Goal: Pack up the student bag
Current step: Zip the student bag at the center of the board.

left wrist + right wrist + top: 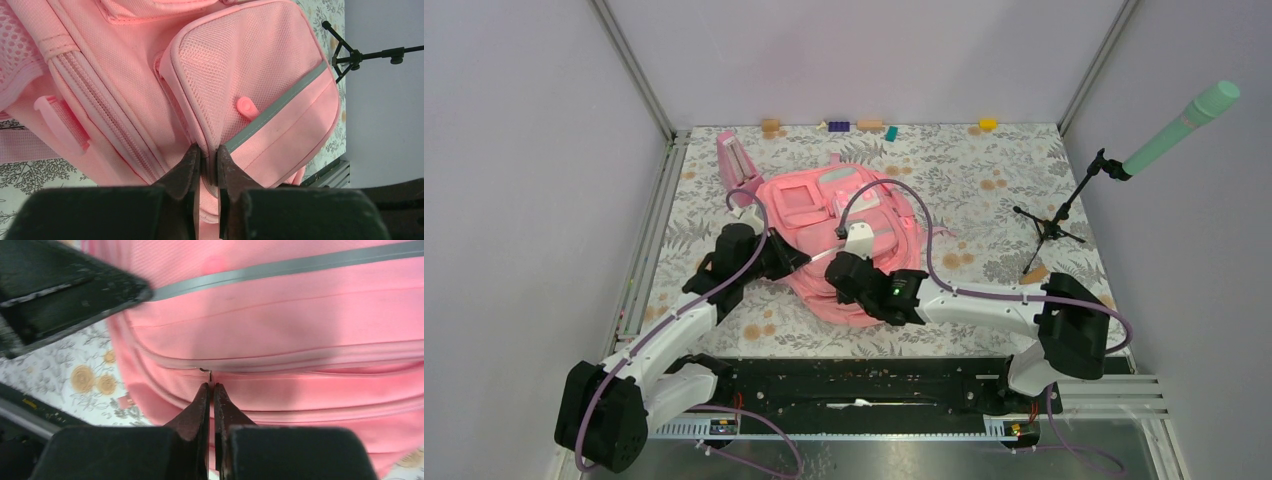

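Left arm (pixel 669 335) and right arm (pixel 979 308) in white shells, bulky black joint housings (pixel 604 412), mauve cables (pixel 879 183) looping along each, green light (pixel 896 290) near right wrist, dark tapered left gripper (pixel 209 165)

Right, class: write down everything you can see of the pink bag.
The bag is soft pink fabric with mesh panels, grey trim and several zip pockets, lying flat, pockets up, on the floral table. The left gripper pinches a pocket seam; the right gripper, shut, meets a zip pull on its near edge.
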Robot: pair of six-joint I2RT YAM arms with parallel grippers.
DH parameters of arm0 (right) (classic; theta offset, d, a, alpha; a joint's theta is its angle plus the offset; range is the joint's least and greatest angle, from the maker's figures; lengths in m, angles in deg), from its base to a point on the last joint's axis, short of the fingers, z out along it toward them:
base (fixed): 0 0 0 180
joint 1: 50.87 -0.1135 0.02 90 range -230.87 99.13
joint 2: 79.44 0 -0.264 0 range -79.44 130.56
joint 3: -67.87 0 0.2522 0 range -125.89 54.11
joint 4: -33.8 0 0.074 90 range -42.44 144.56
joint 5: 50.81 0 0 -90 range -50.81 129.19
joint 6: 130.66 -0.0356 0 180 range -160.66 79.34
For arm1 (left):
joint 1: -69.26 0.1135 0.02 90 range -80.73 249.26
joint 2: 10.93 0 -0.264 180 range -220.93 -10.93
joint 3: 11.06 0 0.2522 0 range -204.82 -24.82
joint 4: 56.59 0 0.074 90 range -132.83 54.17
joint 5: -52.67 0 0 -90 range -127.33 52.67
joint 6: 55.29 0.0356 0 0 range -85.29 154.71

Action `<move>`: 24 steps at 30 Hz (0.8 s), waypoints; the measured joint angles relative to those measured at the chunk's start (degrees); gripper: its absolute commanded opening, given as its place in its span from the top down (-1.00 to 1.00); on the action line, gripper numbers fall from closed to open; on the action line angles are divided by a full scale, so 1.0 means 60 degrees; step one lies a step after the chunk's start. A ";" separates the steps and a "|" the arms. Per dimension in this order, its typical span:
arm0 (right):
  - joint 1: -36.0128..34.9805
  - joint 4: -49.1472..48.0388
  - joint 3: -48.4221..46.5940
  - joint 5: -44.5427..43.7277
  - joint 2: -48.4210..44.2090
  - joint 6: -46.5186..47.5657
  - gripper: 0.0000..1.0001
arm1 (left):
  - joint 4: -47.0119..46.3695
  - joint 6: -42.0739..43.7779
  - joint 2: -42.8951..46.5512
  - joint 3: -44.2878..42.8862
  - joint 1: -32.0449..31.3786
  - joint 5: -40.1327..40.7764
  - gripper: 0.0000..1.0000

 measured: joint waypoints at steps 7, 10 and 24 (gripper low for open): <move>0.0386 0.0084 0.0488 -0.0237 -0.0452 0.0000 1.00 | 0.0204 0.0321 0.0007 -0.0098 0.0189 -0.0135 1.00; 0.0444 0.0018 0.0612 -0.0240 -0.0550 0.0011 1.00 | 0.0393 0.0521 0.0011 -0.0193 0.0342 -0.0262 1.00; 0.1333 0.0018 0.1479 -0.0444 -0.1377 0.0211 1.00 | 0.1541 0.1348 0.0437 -0.0466 0.1147 -0.0572 1.00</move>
